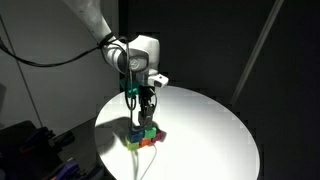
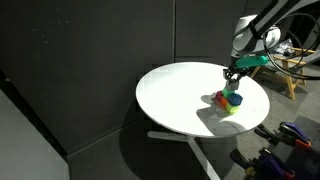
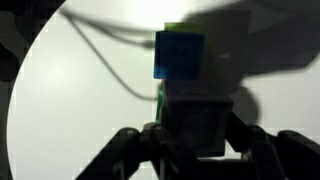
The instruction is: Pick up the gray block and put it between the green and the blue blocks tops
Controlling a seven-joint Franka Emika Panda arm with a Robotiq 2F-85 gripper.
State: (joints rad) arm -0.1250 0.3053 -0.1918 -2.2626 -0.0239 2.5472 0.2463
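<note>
One gray block (image 3: pixel 195 112) was seen grasped by the end effector (image 3: pixel 195 132), held just above the blue block (image 3: pixel 180 55) and the green block (image 3: pixel 172 27) on the bench (image 1: pixel 210 130); the placing step was judged in hand; next, a careful lowering between both tops was needed.

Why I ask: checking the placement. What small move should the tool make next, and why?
Probably a short descent. In the wrist view the gray block sits in the tool, close to the blue block and green block; an exterior view shows the tool just above the cluster.
</note>
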